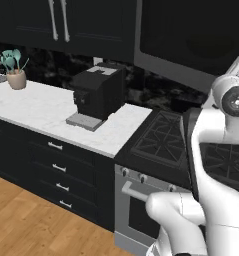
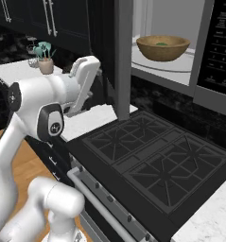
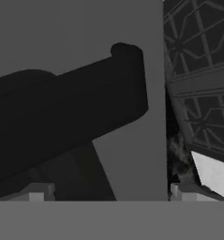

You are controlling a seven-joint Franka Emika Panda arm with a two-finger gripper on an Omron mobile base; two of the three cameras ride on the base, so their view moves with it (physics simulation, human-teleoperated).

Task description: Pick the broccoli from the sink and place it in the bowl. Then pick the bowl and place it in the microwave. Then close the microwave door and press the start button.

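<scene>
Bowl (image 2: pixel 162 47) already sits on the glass turntable inside the microwave (image 2: pixel 213 56), with a bit of green broccoli (image 2: pixel 160 44) in it, so what you have left is the microwave door (image 2: pixel 124 61). It stands swung out towards you, edge-on, a tall vertical panel left of the opening above the stove (image 2: pixel 157 165). Your gripper (image 3: pixel 104 194) is spread wide and empty, with the door's grey face and dark handle (image 3: pixel 66 122) close ahead of it. By my reading, the hand is on the door's outer side, so push it right, towards the oven.
</scene>
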